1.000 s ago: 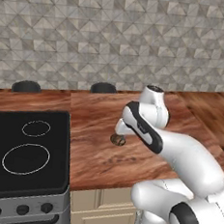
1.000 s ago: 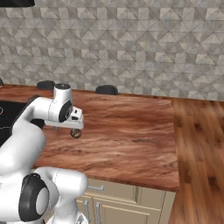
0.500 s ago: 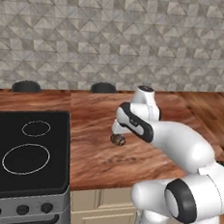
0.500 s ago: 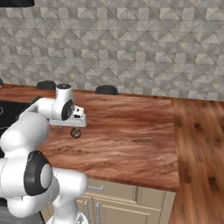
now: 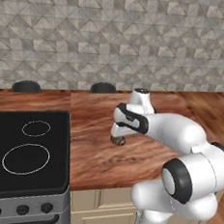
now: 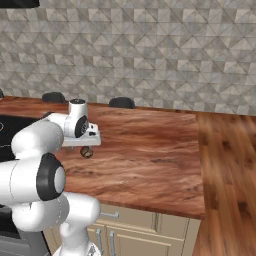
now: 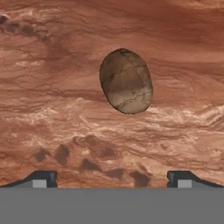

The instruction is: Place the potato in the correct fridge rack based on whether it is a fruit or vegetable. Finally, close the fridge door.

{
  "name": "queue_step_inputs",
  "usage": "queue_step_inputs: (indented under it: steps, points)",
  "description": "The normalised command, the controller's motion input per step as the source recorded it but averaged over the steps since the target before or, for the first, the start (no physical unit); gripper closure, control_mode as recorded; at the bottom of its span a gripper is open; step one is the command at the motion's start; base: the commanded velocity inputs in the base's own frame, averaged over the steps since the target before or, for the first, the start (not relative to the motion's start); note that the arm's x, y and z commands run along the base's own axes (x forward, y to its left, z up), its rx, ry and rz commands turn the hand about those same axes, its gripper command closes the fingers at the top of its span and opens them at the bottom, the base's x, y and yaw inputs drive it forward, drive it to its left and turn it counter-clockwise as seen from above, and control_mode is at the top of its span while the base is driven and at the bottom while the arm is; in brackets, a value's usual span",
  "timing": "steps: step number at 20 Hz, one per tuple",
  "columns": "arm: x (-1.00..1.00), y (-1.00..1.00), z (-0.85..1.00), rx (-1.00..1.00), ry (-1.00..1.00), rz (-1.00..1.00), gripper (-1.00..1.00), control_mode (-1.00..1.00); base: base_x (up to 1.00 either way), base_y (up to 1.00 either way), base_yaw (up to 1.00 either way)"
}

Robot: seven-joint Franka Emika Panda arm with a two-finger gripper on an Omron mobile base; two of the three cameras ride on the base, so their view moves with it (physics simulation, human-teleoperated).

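The potato (image 7: 126, 81) is a dull-brown oval lump with a tan patch, lying on the wooden counter. It also appears as a small dark lump near the hand (image 5: 118, 140) (image 6: 86, 152). My gripper (image 7: 113, 180) hangs above the counter, short of the potato, pointing down, with its fingertips (image 7: 41, 179) spread wide and nothing between them. From the base views the gripper (image 5: 119, 133) (image 6: 85, 145) sits just short of the potato, apart from it. The fridge rack is out of view.
A black stove top (image 5: 23, 149) lies left of the potato. Two dark round objects (image 5: 102, 88) (image 5: 25, 86) stand at the back of the counter (image 6: 150, 160) against the tiled wall. Cabinet drawers (image 6: 145, 235) run under the counter's front edge.
The arm's elbow and upper links have risen and swung forward, away from the base cameras. The hand has moved forward, towards the potato, which has not moved.
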Motion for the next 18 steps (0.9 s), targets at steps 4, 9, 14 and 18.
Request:
queue_step_inputs:
  steps: [4, 9, 14, 18]
  points:
    - [0.09, 0.05, -0.54, -0.01, 0.02, 0.11, -1.0, -1.0, 0.0, 0.0, 0.0]
    - [0.22, 0.01, -0.19, -0.07, 0.0, 0.08, -1.0, -1.0, 0.0, 0.0, 0.0]
    - [0.27, 0.0, -0.05, -0.06, 0.0, 0.03, -1.0, -1.0, 0.0, 0.0, 0.0]
    - [0.24, 0.0, -0.05, -0.03, 0.0, 0.02, -1.0, -1.0, 0.0, 0.0, 0.0]
